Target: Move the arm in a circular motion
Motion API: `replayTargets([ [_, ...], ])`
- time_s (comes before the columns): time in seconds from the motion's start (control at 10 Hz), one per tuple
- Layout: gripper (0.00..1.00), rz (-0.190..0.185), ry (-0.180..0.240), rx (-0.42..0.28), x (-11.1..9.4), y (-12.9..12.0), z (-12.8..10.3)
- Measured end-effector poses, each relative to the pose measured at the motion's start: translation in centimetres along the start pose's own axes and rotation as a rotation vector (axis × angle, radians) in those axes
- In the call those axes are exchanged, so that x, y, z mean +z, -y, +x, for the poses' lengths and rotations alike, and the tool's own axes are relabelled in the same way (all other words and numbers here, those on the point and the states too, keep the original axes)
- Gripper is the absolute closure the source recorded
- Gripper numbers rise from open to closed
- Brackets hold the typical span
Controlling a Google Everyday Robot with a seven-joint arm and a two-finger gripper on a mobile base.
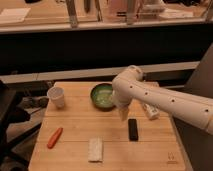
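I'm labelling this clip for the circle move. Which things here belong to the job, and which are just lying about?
Job: glossy white tube-segment arm; its pale gripper, pointing down above the wooden table.

Lying about: white paper cup, green bowl, orange carrot, white rectangular sponge, black rectangular bar.

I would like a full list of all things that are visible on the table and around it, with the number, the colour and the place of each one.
table: one, light wood, middle of the view
cup: one, white, upright, back left of the table
bowl: one, green, back middle, beside the arm's elbow
carrot-like stick: one, orange-red, front left
flat block: one, pale, front middle
bar-shaped object: one, black, front right of middle
packet: one, white, right side, partly hidden under the arm
arm: one, glossy white with dark dots, coming from the right
gripper: one, pale, pointing down between bowl and bar-shaped object
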Motion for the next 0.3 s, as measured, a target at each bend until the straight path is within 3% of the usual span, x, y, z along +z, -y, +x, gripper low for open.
replayTargets([
  [0.3,0.2,-0.003,0.007,0.01,0.01,-0.67,0.44],
])
